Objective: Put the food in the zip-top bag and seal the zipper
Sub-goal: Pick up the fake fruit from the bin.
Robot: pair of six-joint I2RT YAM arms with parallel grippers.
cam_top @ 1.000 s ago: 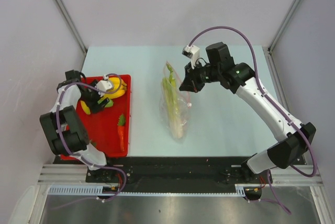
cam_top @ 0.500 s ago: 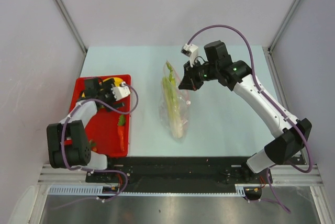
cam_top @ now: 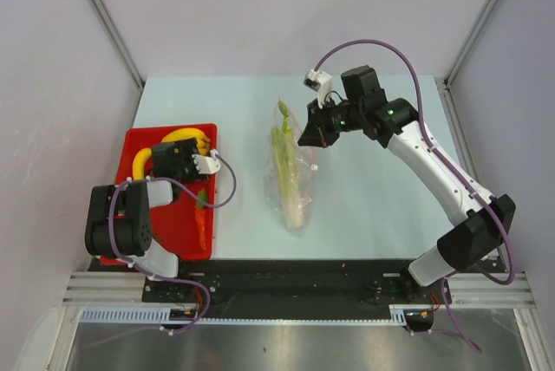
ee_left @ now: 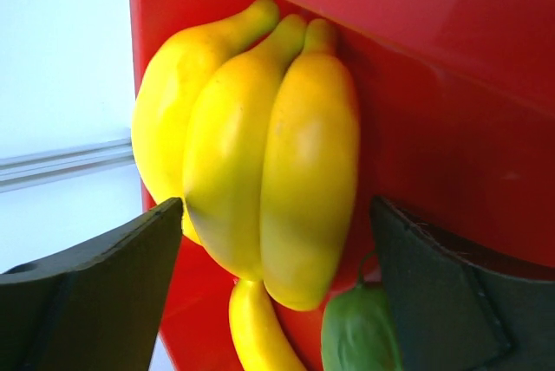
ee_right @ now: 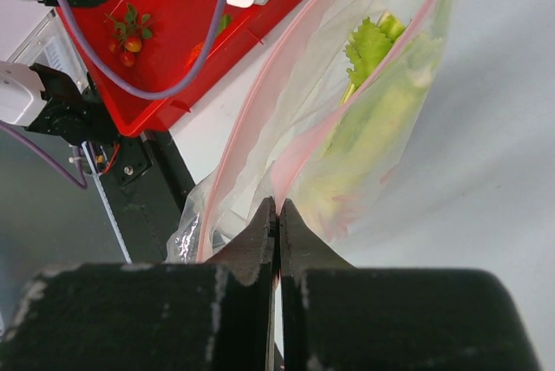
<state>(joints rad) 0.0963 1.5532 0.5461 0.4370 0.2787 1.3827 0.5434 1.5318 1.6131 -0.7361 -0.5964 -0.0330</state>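
My right gripper has its fingers clenched flat together, no gap between them, pinching the edge of the bag at one end of the zipper. The two pink strips run apart from each other away from that pinch, so the mouth is open. In the overhead view the bag lies mid-table, just left of the gripper, and holds the leeks; I count at least two stalks, their green tops towards the far end.

My left gripper is spread wide and grips nothing. A bunch of three bananas sits between the fingers, clear of both pads, against the tray wall. One more banana and one green vegetable lie just below the bunch.

Further out on the tray are one carrot near its right edge and a small cluster of cherry tomatoes; I cannot count those. The tray sits on the table, well left of the bag.
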